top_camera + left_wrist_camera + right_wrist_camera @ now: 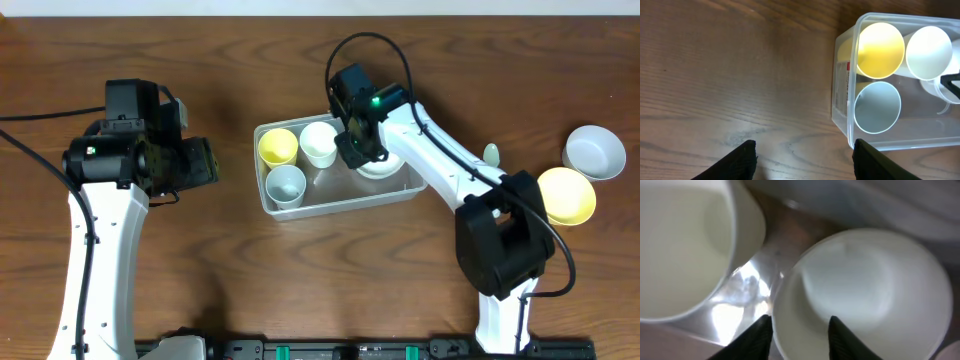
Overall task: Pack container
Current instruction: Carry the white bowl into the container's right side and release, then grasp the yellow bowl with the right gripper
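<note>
One glossy white round bowl [865, 295] inside clear rectangular plastic container [345, 197].

The dark wooden surface [200, 260] carried the clear container [340, 206] near its middle; well off to the right stood a white bowl [594, 151], and a yellow bowl [566, 195] sat just beside it, nearer the front edge. A small pale green thing [491, 153] lay between the container and the bowls; what it was could not be told.

A dark brown wooden table [250, 280] with visible grain fills the view, lit evenly from above.
</note>
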Controlling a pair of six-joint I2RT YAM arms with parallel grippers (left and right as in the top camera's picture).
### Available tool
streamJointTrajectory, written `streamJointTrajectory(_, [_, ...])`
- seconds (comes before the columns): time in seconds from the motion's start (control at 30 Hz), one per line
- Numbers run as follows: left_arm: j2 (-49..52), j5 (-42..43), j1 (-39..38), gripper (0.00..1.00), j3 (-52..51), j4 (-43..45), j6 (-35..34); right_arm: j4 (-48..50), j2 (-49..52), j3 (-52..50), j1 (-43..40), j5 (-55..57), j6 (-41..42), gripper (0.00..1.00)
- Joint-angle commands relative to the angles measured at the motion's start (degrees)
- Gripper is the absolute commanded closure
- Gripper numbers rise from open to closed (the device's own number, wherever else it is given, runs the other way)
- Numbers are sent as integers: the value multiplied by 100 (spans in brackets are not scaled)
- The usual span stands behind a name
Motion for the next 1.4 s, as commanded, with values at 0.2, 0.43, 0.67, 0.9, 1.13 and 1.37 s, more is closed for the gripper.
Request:
streamJointTrajectory(0.2, [-13, 72, 28, 37, -9, -13, 37, -420, -699, 455, -431, 778, 522, 52])
streamJointTrajectory(0.43, [-13, 70, 28, 37, -9, -13, 37, -957, -1937, 487, -1888, 1003, 1567, 40])
streamJointTrajectory(0.67, [-13, 72, 28, 37, -9, -15, 35, -1593, -1908, 254, -3825, 636, 1801, 24])
streamJointTrajectory(0.9, [-13, 72, 28, 37, -9, -15, 35, -1379, -1421, -682, -4841, 540, 1722, 22])
streamJointTrajectory(1.13, [-13, 72, 28, 37, -9, -15, 35, -713, -999, -1602, -5053, 341, 1534, 23])
streamJointTrajectory(1.37, [-13, 72, 28, 37, -9, -13, 35, -337, -846, -2033, -5045, 315, 1534, 69])
